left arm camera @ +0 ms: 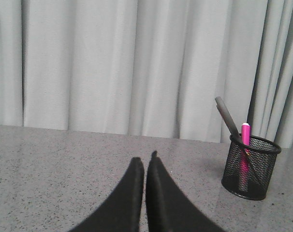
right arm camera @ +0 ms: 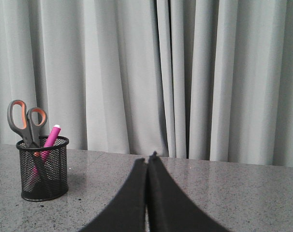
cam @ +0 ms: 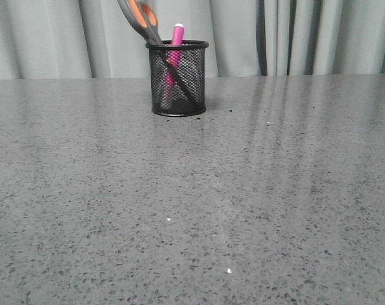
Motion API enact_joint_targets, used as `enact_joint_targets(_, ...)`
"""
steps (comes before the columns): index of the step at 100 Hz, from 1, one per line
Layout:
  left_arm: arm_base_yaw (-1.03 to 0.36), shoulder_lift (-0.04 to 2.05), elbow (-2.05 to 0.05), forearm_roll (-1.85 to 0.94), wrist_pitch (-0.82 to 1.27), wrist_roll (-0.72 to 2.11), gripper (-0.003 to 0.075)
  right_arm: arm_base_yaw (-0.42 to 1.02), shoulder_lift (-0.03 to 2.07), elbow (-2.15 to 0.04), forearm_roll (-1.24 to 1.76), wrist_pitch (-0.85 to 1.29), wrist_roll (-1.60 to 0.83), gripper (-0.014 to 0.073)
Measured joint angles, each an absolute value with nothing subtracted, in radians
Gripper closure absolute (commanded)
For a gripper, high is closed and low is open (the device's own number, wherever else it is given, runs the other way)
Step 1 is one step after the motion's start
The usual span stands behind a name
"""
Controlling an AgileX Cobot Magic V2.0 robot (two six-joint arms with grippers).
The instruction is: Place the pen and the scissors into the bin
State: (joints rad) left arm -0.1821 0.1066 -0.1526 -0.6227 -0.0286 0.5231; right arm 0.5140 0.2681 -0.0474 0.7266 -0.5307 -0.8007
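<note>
The black mesh bin (cam: 177,79) stands at the far middle of the grey table. The magenta pen (cam: 175,51) stands inside it, cap end up. The scissors (cam: 141,20) stand in it too, blades down, grey and orange handles sticking out and leaning left. The bin (left arm camera: 250,166), pen (left arm camera: 244,145) and scissors (left arm camera: 226,116) show in the left wrist view; the bin (right arm camera: 43,168), pen (right arm camera: 51,137) and scissors (right arm camera: 24,121) show in the right wrist view. My left gripper (left arm camera: 145,159) is shut and empty, well back from the bin. My right gripper (right arm camera: 147,158) is shut and empty, also apart from it. Neither gripper shows in the front view.
A grey speckled table (cam: 192,203) spreads to the front and both sides. Pale grey-green curtains (cam: 294,35) hang right behind its far edge, close behind the bin.
</note>
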Motion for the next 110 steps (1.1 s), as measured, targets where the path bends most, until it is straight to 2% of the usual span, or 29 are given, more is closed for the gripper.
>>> enact_joint_targets(41,-0.182,0.107,-0.15,-0.608,-0.026,0.523,0.0739,0.514,0.268,-0.047,0.727,-0.531,-0.801,0.0669)
enact_joint_targets(54,-0.158,0.105,-0.147,-0.446,-0.022,0.436,0.0739,0.514,0.268,-0.047,0.727,-0.531,-0.801,0.0669)
enact_joint_targets(80,0.017,0.074,-0.117,-0.079,0.038,0.105,0.0739,0.514,0.268,-0.047,0.729,-0.531,-0.801,0.0669)
enact_joint_targets(110,0.031,-0.004,0.002,0.017,0.064,0.03,0.0739,0.514,0.268,-0.047,0.729,-0.531,-0.801,0.0669)
